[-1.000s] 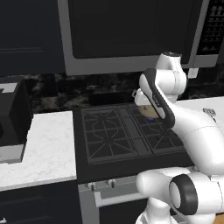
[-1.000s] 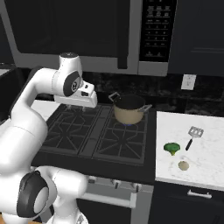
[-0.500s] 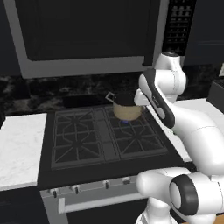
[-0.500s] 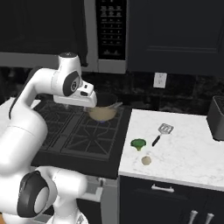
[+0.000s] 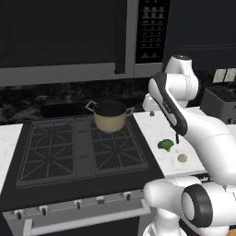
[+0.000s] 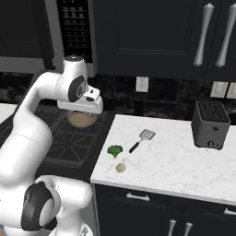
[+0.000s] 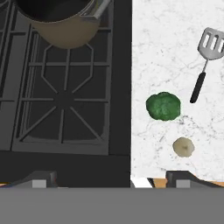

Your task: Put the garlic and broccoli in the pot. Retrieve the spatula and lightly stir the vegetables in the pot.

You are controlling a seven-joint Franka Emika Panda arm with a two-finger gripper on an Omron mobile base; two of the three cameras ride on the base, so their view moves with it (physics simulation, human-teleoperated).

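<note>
While raised, gripper (image 7: 111,179) wide apart

Arm (image 6: 32,120): glossy white shell, thick rounded segments, smooth with thin seams but no visible screws. Joints: dark grey to black discs, one large round cap (image 6: 38,207) at the base shoulder, another on the upper joint (image 6: 76,88). A black strip (image 5: 167,102) runs along one link. No cables discernible; small marking on the upper joint's disc.

Pot (image 5: 110,116) on stove (image 5: 78,150); broccoli (image 7: 163,106), garlic (image 7: 183,147), spatula (image 7: 204,63) on counter (image 6: 179,161) beside it.
</note>
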